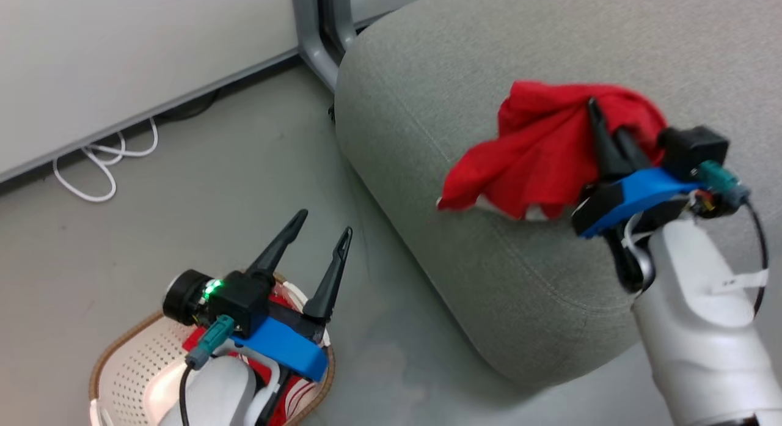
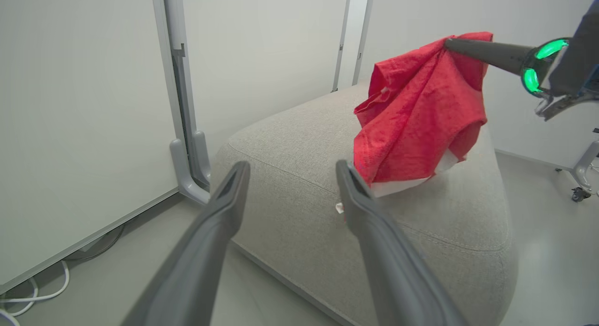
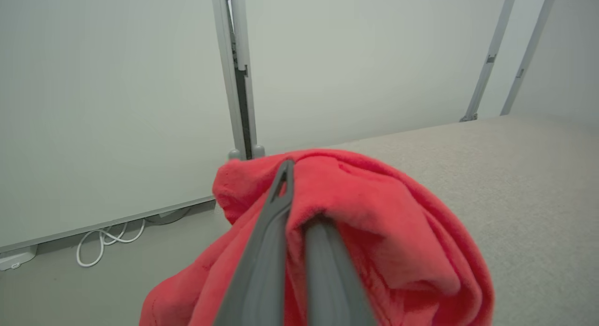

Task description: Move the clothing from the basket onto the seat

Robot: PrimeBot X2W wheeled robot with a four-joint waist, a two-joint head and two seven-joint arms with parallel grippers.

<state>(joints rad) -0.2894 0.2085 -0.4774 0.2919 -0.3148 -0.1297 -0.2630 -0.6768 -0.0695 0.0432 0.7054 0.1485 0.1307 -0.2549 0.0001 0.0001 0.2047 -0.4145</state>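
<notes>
My right gripper (image 1: 602,123) is shut on a red garment (image 1: 537,151) with white trim and holds it over the grey seat (image 1: 489,255). The cloth hangs from the fingertips, its lower edge close to the seat's front part (image 2: 412,111). In the right wrist view the red garment (image 3: 374,232) drapes over the tip of the right finger only. My left gripper (image 1: 324,233) stands open above the cream basket (image 1: 131,359) at the lower left. A second red garment (image 1: 287,392) with white stripes lies in the basket, mostly hidden by my left arm.
A grey panel foot (image 1: 317,41) stands on the floor just behind the seat's left corner. White cables (image 1: 104,163) lie along the base of the pale wall panels. Bare grey floor separates the basket from the seat.
</notes>
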